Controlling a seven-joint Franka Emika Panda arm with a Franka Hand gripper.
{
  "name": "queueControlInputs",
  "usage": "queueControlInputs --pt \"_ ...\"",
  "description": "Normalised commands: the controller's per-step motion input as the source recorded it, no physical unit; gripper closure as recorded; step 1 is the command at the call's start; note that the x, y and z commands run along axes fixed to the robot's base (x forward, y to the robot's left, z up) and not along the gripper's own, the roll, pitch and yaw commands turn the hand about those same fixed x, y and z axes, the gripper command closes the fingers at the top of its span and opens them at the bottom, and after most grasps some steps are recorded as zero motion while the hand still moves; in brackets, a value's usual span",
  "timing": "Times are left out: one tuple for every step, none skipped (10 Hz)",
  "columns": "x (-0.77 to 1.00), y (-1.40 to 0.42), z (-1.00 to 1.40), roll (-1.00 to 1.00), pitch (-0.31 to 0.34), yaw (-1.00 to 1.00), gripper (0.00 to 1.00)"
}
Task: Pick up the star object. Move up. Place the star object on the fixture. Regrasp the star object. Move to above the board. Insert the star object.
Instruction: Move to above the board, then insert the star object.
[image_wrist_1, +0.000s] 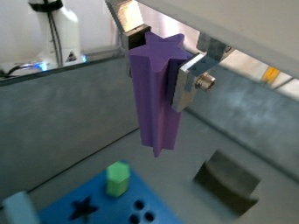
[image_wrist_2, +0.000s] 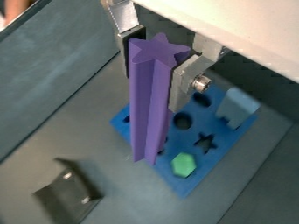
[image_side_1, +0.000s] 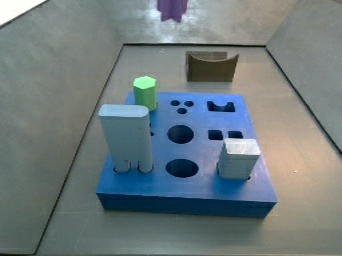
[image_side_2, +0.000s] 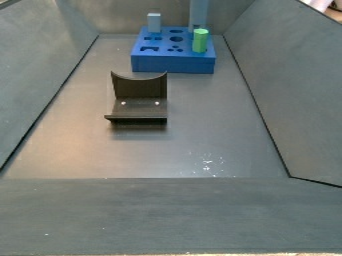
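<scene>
My gripper (image_wrist_1: 160, 63) is shut on the star object (image_wrist_1: 158, 96), a long purple ridged peg that hangs upright between the silver fingers, its star-shaped end at the jaws. It hangs high in the air over the bin. In a wrist view the peg (image_wrist_2: 146, 105) points down toward the near edge of the blue board (image_wrist_2: 126, 122). Only its lower tip (image_side_1: 171, 8) shows in a side view, far above the dark fixture (image_side_1: 210, 66). The fixture (image_side_2: 136, 97) stands on the floor apart from the board (image_side_2: 167, 62). The board's star-shaped hole (image_wrist_2: 207, 140) is open.
A green hexagonal peg (image_side_1: 144, 92), a tall pale block (image_side_1: 124, 138) and a small pale cube (image_side_1: 241, 158) stand in the board (image_side_1: 187, 190). Sloping grey walls enclose the bin floor on all sides.
</scene>
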Motion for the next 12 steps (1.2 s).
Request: queueControlInputs --pt "-0.07 0.02 0.0 -1.0 -0.036 -0.07 1.0" --pt "-0.06 0.03 0.0 -0.74 -0.04 -0.04 1.0" --pt "-0.06 0.03 0.0 -0.59 -0.043 -0.03 1.0" --pt "-0.04 0.02 0.0 -0.3 -0.035 -0.01 1.0" --pt "-0.04 0.01 0.0 -0.22 -0.033 -0.01 1.0" --pt "-0.07 -0.13 -0.53 -0.28 0.043 0.0 1.0" --pt "-0.02 -0.17 -0.52 -0.28 0.019 0.0 1.0" --pt "-0.2 -0.32 -0.65 -0.23 -0.05 -0.52 1.0" --pt "-0.18 -0.21 -0.61 -0.2 -0.106 -0.67 1.0" --pt "-0.16 -0.18 -0.6 -0.19 -0.111 -0.7 1.0" --pt "-0.09 -0.05 -0.52 -0.19 -0.093 -0.83 1.0" --pt "-0.07 -0.01 -0.47 -0.21 -0.07 -0.85 1.0"
